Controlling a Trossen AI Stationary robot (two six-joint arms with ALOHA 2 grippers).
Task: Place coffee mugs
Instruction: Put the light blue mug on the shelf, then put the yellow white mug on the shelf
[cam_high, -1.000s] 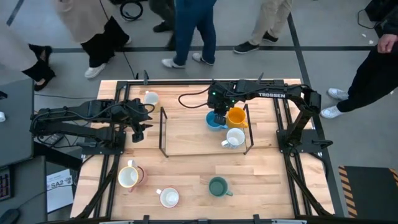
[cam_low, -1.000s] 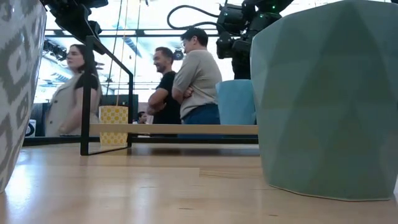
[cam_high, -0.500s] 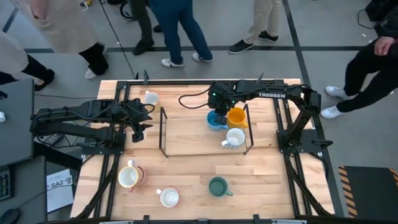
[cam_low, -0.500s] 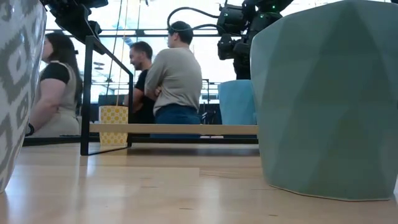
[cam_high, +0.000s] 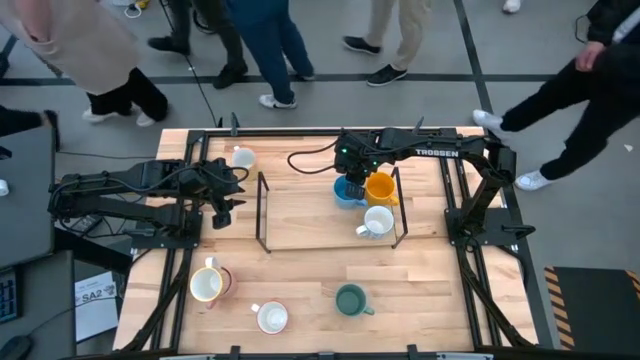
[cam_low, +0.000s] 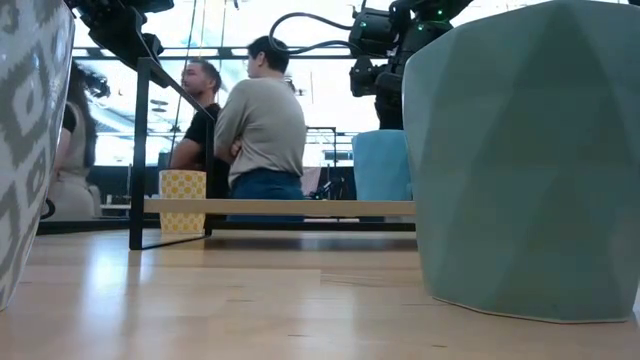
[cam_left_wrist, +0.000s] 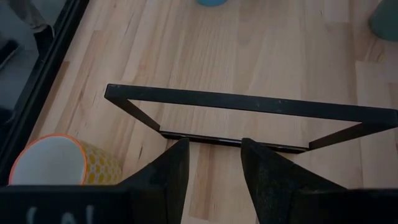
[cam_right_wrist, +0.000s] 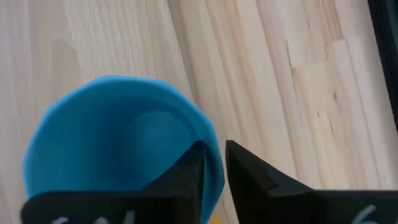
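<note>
My right gripper (cam_high: 350, 186) stands over the blue mug (cam_high: 344, 194) and is opening at its rim. The mug is on the wooden board of the black-framed rack (cam_high: 262, 212), next to the orange mug (cam_high: 381, 187) and a white mug (cam_high: 377, 222). In the low view the blue mug (cam_low: 382, 165) stands upright on the board (cam_low: 280, 207). My left gripper (cam_high: 222, 208) hangs open at the rack's left end. A yellow-patterned mug (cam_left_wrist: 50, 165) stands near the table's far left. Pink-and-cream (cam_high: 207, 284), white (cam_high: 272, 317) and dark green (cam_high: 350, 299) mugs stand near the table's near edge. My right gripper is letting go of the blue mug's rim (cam_right_wrist: 214, 171), on the side next to the orange mug. One finger (cam_right_wrist: 193, 163) is inside the mug and the other (cam_right_wrist: 249, 169) outside. The fingers come from above, pointing down. The mug's base stands on the rack's board.
The rack's black end frame (cam_left_wrist: 236, 104) crosses just ahead of my left gripper. In the low view the dark green mug (cam_low: 530, 160) and a grey-patterned mug (cam_low: 30, 130) stand close to the camera. People walk beyond the table's far edge. Bare wood lies between the rack and the near mugs.
</note>
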